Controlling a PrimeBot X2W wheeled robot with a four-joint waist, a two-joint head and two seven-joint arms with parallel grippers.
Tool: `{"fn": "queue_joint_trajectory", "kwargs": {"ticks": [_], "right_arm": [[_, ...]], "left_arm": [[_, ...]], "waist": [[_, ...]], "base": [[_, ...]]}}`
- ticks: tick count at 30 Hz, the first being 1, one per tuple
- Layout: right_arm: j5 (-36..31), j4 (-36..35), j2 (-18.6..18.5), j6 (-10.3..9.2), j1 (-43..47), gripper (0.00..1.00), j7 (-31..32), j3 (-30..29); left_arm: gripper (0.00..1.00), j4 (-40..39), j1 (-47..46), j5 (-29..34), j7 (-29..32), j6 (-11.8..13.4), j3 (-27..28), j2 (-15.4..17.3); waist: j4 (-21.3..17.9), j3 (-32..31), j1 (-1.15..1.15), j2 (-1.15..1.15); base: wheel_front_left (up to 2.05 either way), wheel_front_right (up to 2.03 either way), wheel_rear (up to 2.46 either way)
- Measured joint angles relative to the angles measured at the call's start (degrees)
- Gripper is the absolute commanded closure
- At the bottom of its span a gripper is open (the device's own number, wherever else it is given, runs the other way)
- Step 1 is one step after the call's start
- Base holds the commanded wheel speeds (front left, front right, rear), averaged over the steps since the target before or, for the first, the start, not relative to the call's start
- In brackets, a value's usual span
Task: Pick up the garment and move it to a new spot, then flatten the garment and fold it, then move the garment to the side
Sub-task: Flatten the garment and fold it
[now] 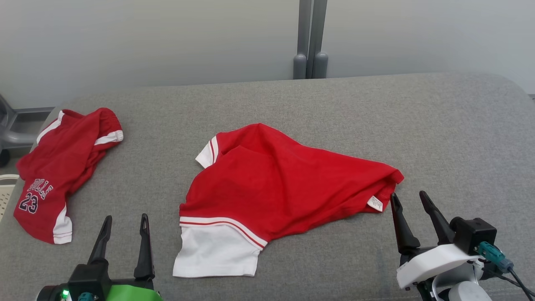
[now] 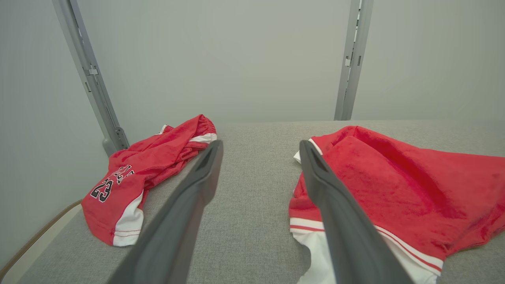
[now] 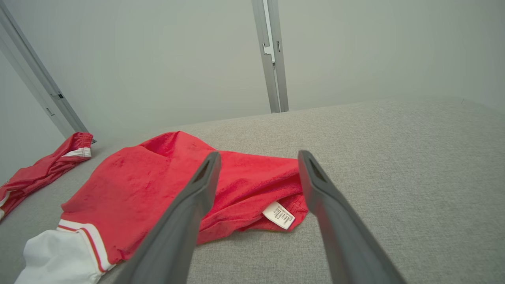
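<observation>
The garment (image 1: 284, 188) is a red shirt with white sleeve ends, lying crumpled in the middle of the grey padded table (image 1: 418, 125). A white label (image 1: 375, 203) shows at its right corner. My left gripper (image 1: 126, 217) stands open near the front edge, left of the white sleeve and apart from it. My right gripper (image 1: 408, 194) is open just right of the labelled corner, close to the cloth. In the left wrist view the open left gripper (image 2: 260, 144) has the garment (image 2: 394, 189) to its right. In the right wrist view the open right gripper (image 3: 259, 154) points over the garment's (image 3: 158, 185) labelled corner.
Red shorts (image 1: 62, 167) printed with 23 lie bunched at the table's left edge, also seen as red shorts (image 2: 146, 169) in the left wrist view. A grey post (image 1: 310, 37) rises behind the far edge before a pale wall. The table's far right part is bare fabric.
</observation>
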Motion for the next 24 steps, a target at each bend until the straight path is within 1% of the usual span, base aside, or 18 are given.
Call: {"fn": "queue_joint_trajectory", "kwargs": {"ticks": [18,24], "right_arm": [[0.02,0.19,-0.25,0.0,-0.18,0.0,0.26,0.21],[1.01,2.01,-1.25,0.0,-1.43,0.0,1.69,0.13]], "left_arm": [[0.0,0.15,-0.01,-0.14,0.0,-0.09,0.02,-0.03],[0.0,4.16,-0.26,-1.85,0.0,-1.34,-2.81,-0.08]], "waist": [[-0.13,-0.23,0.0,0.0],[-0.19,0.26,0.0,0.0]], "base": [[0.0,0.0,0.0],[0.0,0.0,0.0]]}}
